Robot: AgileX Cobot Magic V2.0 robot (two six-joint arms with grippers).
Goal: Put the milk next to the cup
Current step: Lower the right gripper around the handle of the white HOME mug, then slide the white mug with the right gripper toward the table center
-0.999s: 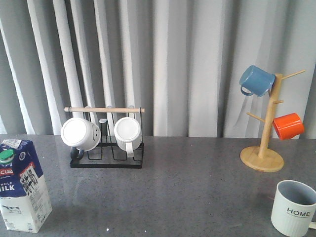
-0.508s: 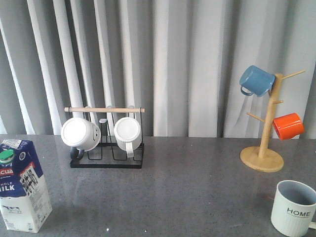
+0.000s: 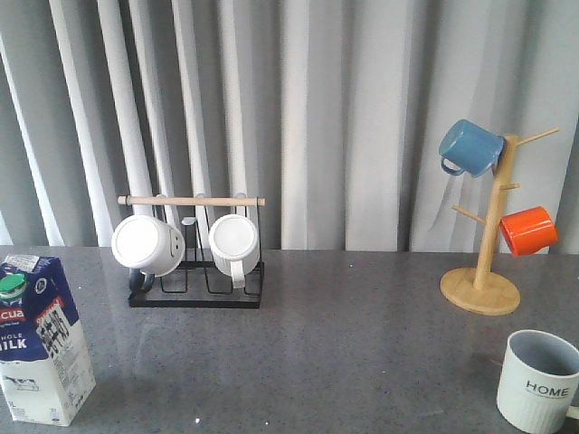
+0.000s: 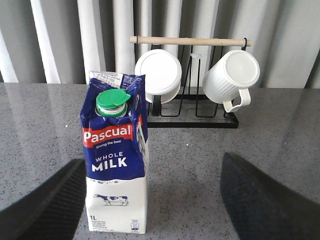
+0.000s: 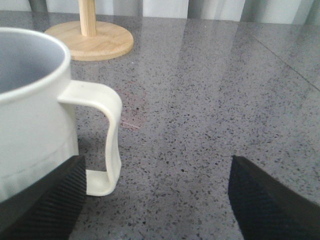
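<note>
Grey counter [image 3: 344,344], task barely begun: milk [image 3: 41,342] stands at the front-left edge, cup [image 3: 536,380] at the front-right, well apart w/ bare stone between. Nothing lifted yet; grasp, carry across and set-down all appear left to do. Carton upright, long axis vertical, green cap on top, "Pascual" face toward the left hand [image 4: 150,200], whose fingers are spread wide, carton not yet between them. Right hand [image 5: 157,200] also spread apart, empty, just beside the cup's handle. Cup upright, mouth up.

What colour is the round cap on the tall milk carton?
Green; the round cap on the tall blue-and-white milk carton shows best in the left wrist view.
</note>
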